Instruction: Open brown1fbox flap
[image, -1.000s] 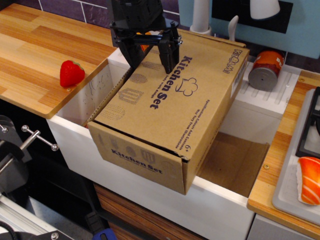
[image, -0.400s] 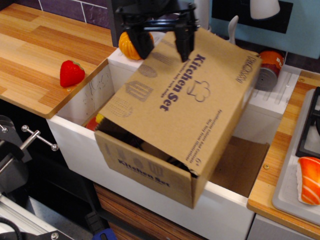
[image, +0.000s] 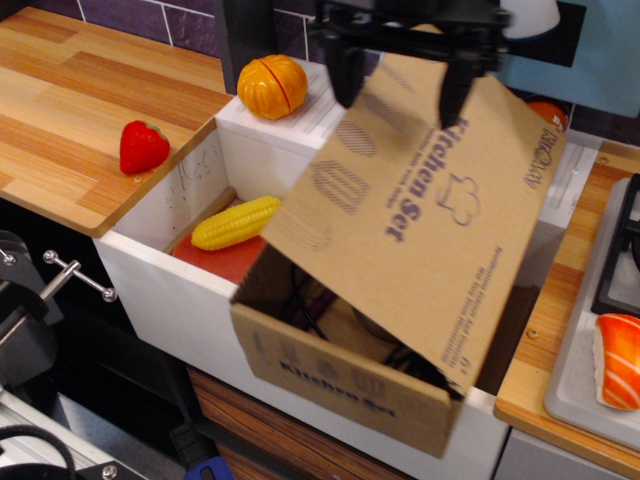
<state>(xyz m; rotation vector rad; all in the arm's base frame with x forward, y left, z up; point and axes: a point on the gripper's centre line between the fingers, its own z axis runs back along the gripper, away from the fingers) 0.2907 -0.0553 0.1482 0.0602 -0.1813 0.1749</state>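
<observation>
The brown1fbox (image: 340, 375) sits in the white sink, its near end resting on the sink's front rim. Its flap (image: 420, 210), with purple "Kitchen Set" lettering and a chef-hat logo, is lifted and tilted up to the right, so the dark inside of the box shows. My black gripper (image: 400, 75) is at the flap's raised far edge, one finger (image: 345, 75) on the left and one on the right, with the edge between them. The fingers are open and do not pinch the cardboard.
A yellow corn cob (image: 236, 222) lies on something red in the sink (image: 160, 290) left of the box. An orange pumpkin (image: 272, 86) sits on the sink's back ledge. A strawberry (image: 142, 147) lies on the wooden counter (image: 60, 100). A sushi piece (image: 618, 360) lies on a tray at right.
The flap has swung up and to the right with my gripper at its far edge. The box has slid right, uncovering the corn, the pumpkin and the box's inside.
</observation>
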